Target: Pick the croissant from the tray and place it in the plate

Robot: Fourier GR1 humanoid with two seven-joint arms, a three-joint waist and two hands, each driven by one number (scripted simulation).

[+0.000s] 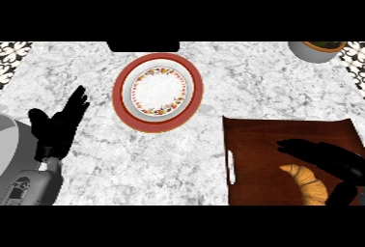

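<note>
A golden croissant [308, 182] lies on the dark brown tray [264, 144] at the lower right of the head view. My right hand [329, 157] hovers over the tray just above and right of the croissant, fingers stretched toward the left and thumb low at its right, open around it without closing. The red-rimmed plate [158, 91] with a floral white centre sits on the marble counter, up and left of the tray. My left hand [58, 124] rests open at the left, fingers up.
A grey pot with a plant [318, 49] stands at the back right corner. A grey rounded object [8, 142] shows at the left edge. A black block [143, 46] sits at the counter's far edge behind the plate.
</note>
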